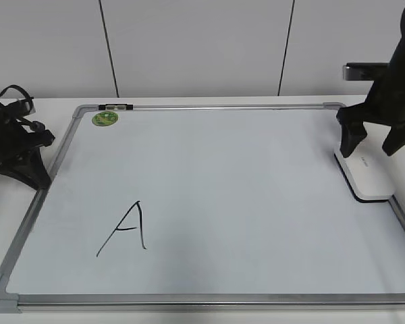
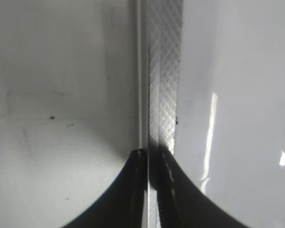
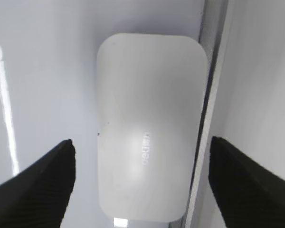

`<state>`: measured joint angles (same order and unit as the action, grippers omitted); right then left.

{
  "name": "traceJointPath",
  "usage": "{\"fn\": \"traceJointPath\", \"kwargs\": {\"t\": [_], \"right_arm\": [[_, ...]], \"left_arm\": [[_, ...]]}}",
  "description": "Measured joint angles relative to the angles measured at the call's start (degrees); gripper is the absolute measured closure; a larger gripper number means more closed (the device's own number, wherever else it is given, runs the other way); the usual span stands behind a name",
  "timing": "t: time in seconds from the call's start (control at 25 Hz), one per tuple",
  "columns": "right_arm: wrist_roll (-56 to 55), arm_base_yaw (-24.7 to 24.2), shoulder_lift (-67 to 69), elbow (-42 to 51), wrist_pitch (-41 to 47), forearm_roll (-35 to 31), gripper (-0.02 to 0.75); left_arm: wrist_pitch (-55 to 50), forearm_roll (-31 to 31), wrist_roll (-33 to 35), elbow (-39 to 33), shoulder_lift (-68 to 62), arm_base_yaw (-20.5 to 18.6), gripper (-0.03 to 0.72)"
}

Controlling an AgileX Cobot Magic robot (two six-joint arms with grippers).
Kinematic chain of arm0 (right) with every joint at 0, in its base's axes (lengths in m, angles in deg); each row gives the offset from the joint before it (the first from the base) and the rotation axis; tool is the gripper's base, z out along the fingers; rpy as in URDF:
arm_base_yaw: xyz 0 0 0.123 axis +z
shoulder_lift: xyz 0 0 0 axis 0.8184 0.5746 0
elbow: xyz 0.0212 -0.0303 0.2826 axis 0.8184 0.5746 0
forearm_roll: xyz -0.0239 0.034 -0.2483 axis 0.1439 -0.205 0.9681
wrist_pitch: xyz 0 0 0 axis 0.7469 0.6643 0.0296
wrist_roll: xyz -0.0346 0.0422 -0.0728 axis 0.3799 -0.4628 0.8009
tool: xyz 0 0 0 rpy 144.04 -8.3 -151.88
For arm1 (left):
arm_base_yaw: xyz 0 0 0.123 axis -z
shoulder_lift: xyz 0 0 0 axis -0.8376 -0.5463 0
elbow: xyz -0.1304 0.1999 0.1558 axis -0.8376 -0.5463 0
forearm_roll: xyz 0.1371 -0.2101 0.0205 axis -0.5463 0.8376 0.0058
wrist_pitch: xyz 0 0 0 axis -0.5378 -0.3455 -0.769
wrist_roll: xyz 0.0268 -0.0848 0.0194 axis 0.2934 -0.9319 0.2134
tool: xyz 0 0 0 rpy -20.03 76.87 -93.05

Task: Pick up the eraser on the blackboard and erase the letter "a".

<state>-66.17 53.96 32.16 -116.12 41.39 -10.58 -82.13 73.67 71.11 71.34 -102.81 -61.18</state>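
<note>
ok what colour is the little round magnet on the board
Green, with a paler pattern; the magnet shows best in the exterior view, near the blackboard's top-left corner.

Glossy white blackboard [image 1: 243, 196], cross-hatched, seemingly metal frame [image 2: 164, 95], smooth matt plastic eraser [image 3: 149, 128]

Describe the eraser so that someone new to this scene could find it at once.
Start from the large white blackboard with its silver-grey frame, lying flat on the table. Follow its right edge to the spot beneath the open right gripper: the eraser lies there flat against the frame. It is a white rounded-rectangular block with faint grey lettering and a dark underside, the only raised thing on the board besides the small green magnet.
</note>
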Motion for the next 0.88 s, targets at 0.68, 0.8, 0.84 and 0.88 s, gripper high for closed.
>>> {"fn": "traceJointPath", "kwargs": {"t": [0.68,0.8,0.84,0.88], "right_arm": [[0.81,0.00,-4.19,-10.99,6.15,-2.94,0.111],[1.03,0.00,-9.30,-9.67,6.29,-3.90,0.121],[1.46,0.00,-11.48,-8.69,6.29,-3.95,0.124],[1.62,0.00,-13.73,-7.44,6.44,-3.95,0.127]], "left_arm": [[-6.65,-0.46,-2.88,11.66,5.27,0.11,0.232],[-7.26,-2.77,-4.46,11.66,10.43,1.40,0.230],[-7.41,-3.83,-4.86,11.66,12.56,1.97,0.230],[-7.57,-4.54,-5.22,11.49,14.50,2.61,0.230]]}}
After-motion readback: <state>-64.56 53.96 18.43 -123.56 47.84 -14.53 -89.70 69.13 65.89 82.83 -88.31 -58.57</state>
